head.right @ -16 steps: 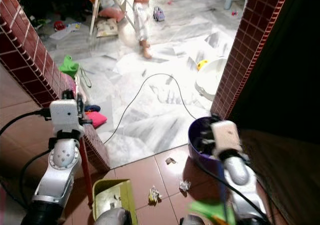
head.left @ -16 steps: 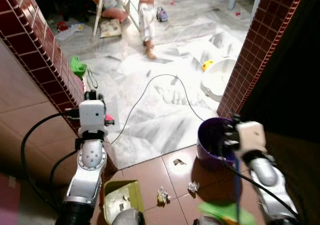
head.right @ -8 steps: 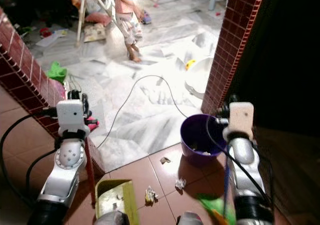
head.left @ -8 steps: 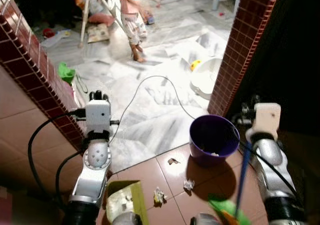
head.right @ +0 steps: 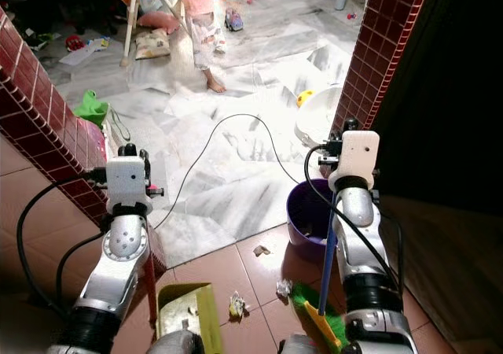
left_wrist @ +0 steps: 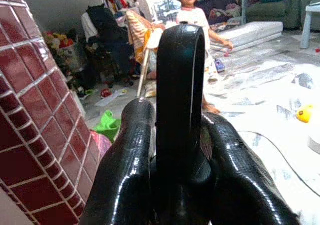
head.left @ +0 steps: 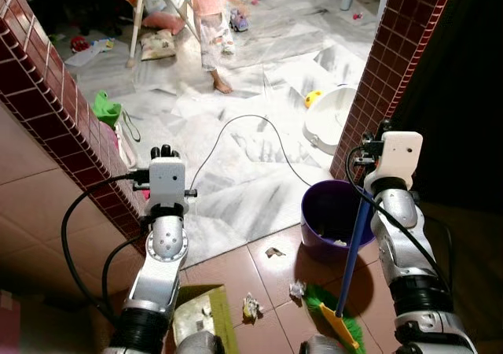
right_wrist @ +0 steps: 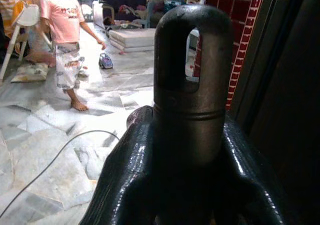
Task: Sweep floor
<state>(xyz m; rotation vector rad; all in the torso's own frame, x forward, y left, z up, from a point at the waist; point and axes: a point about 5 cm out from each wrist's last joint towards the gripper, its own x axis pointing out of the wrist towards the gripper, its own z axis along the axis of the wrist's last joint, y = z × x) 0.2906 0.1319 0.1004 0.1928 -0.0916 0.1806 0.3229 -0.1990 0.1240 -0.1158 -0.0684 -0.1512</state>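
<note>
- Right now the right gripper (right_wrist: pixel 187 150) is clamped round the looped top of the broom handle (head.left: pixel 354 244), its 2 black fingers (right_wrist: pixel 125 170) pressed against the grey end.
- Below it the blue handle slopes down to the green broom head (head.left: pixel 334 307), which rests on the brown tiles just in front of the purple bucket (head.left: pixel 326 212).
- Meanwhile the left gripper (left_wrist: pixel 177 150) grips the upright black loop of the dustpan handle (left_wrist: pixel 180 85); the yellow-green dustpan (head.left: pixel 200 315) sits on the tiles below that arm.
- Crumpled paper scraps (head.left: pixel 251 307) lie between dustpan and broom head.
- Beyond the brick pillars a cable (head.left: pixel 236 138) crosses the marble floor, and a child (head.left: pixel 211 23) stands farther off.
</note>
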